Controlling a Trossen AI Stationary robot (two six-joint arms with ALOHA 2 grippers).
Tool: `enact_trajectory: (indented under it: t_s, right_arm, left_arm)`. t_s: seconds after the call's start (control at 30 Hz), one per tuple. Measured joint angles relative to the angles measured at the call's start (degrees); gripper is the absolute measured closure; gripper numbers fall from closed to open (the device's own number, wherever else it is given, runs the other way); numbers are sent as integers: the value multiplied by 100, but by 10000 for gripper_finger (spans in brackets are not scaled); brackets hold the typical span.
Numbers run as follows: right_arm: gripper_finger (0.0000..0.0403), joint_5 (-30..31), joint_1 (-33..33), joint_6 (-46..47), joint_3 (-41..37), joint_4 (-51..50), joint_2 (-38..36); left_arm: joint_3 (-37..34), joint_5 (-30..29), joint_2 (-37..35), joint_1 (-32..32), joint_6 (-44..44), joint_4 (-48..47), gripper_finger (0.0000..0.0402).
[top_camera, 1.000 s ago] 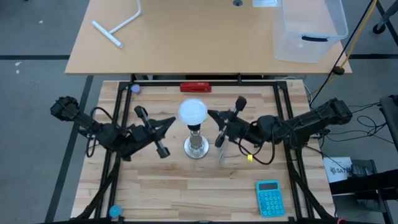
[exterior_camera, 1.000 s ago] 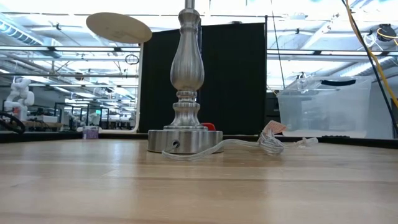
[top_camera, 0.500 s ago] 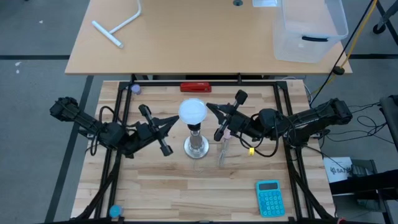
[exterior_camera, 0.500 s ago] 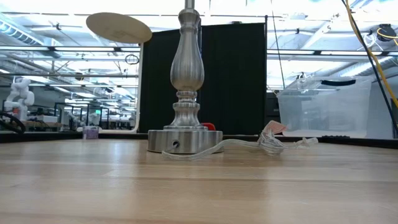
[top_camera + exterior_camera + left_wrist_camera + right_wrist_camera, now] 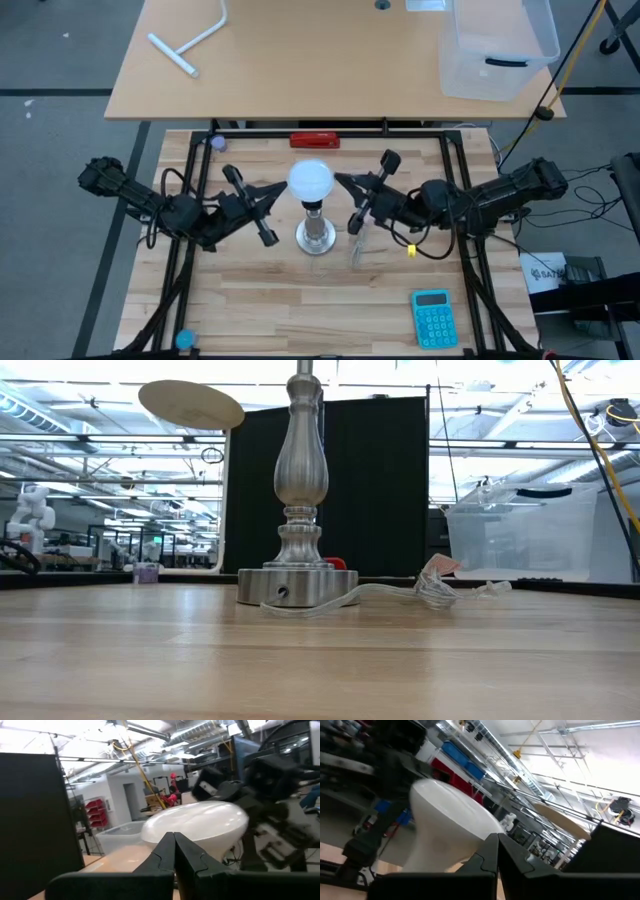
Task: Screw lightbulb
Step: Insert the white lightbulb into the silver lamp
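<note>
Sitting atop the silver lamp stand [image 5: 315,236], the white lightbulb [image 5: 310,180] lies between the closed jaws of the left gripper [image 5: 279,190] and the right gripper [image 5: 340,180], each tip just beside it.

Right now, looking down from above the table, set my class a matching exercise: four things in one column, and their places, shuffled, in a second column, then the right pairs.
Things
1. white round lightbulb
2. turquoise calculator
3. red flat bar
4. clear plastic bin

Places
A. on the far tan table, right side
B. near right corner of the wooden table
C. on top of the silver lamp stand, between the two shut hands
D. far edge of the wooden table, behind the lamp

Pairs: 1-C, 2-B, 3-D, 4-A
</note>
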Motion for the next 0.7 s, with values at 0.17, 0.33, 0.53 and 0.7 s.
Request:
enact_trajectory:
  t_s: [0.17,0.33,0.53,0.7]
  right_arm:
    - [403,-236,202,-1,1,-96,30]
    - [403,-257,347,32,-4,-292,35]
    - [403,-191,418,194,-4,-763,33]
    - [403,94,360,173,-4,-884,32]
  left_arm:
    - [13,-90,4,220,-282,-158,401]
    - [8,-17,18,503,-723,-535,402]
    - [6,-67,-7,589,-655,-473,402]
    - [2,-76,-174,312,-252,-183,402]
